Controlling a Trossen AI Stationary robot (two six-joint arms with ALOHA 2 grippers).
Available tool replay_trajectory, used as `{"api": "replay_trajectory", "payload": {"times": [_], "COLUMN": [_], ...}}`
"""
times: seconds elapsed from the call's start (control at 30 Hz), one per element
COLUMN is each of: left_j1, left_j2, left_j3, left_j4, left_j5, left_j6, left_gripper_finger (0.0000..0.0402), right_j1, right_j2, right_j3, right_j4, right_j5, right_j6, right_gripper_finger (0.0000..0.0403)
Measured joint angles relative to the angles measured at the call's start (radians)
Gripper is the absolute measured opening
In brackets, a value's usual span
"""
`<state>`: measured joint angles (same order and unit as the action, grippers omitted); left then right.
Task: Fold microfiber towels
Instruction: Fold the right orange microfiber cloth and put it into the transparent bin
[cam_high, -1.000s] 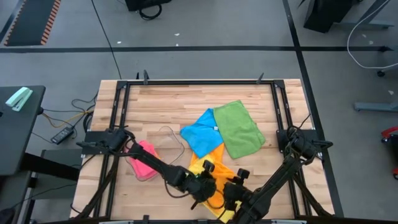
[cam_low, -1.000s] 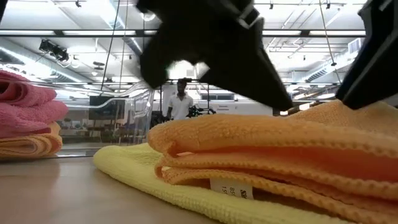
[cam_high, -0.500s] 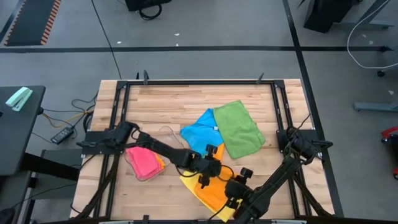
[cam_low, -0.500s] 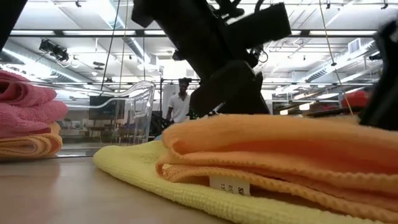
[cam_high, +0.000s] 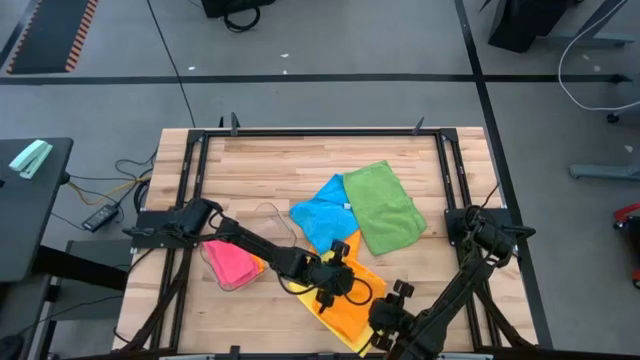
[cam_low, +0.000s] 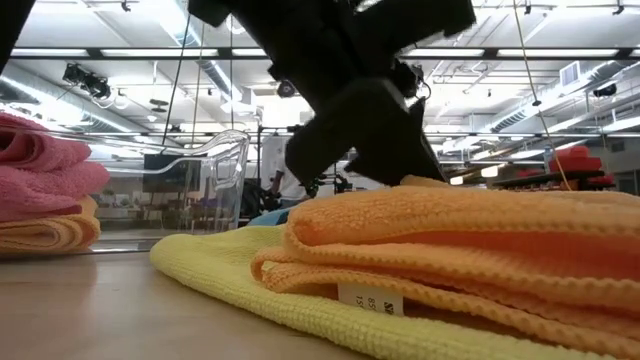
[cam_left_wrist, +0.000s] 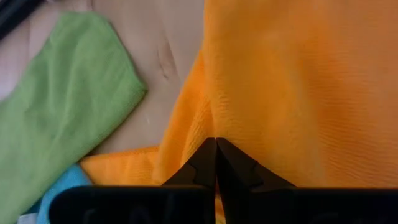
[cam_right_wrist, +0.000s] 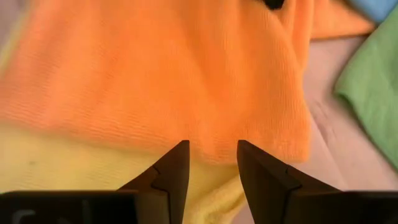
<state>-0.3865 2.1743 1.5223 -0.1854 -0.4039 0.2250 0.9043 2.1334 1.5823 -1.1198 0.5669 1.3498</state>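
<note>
Beside orange towel (cam_high: 345, 300) edge, bare table (cam_high: 260, 165)

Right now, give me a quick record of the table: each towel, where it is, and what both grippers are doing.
orange towel: folded, lying on yellow towel
blue towel: mid-table, beside green towel
pink towel: in clear tray, left side
left gripper: shut, at orange towel's edge
right gripper: open, over the orange towel's near edge
</note>
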Motion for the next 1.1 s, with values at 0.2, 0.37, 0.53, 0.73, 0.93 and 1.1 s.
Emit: {"api": "replay_trajectory", "payload": {"times": [0.2,0.37,0.53,0.73,0.93,1.1], "left_j1": [-0.047,-0.145,-0.233,-0.275,-0.256,-0.248], "left_j2": [-0.051,-0.092,-0.087,-0.086,-0.084,-0.084], "left_j3": [0.000,0.002,0.000,-0.003,-0.061,-0.071], "left_j4": [-0.010,-0.066,-0.128,-0.247,-0.234,-0.232], "left_j5": [-0.020,0.006,-0.019,-0.131,-0.139,-0.143], "left_j6": [0.072,0.106,0.141,0.226,0.240,0.244], "left_gripper_finger": [0.0033,0.0064,0.0109,0.0153,0.0157,0.0141], "right_j1": [0.005,0.008,0.017,0.017,0.012,0.013], "right_j2": [0.000,0.000,0.000,0.000,0.000,0.000], "right_j3": [0.011,-0.038,-0.057,-0.057,-0.057,-0.057], "right_j4": [0.069,0.260,0.291,0.294,0.294,0.296], "right_j5": [0.118,0.179,0.194,0.196,0.200,0.200], "right_j6": [-0.061,-0.153,-0.157,-0.150,-0.150,-0.157], "right_gripper_finger": [0.0142,0.0142,0.0142,0.0142,0.0142,0.0142]}}
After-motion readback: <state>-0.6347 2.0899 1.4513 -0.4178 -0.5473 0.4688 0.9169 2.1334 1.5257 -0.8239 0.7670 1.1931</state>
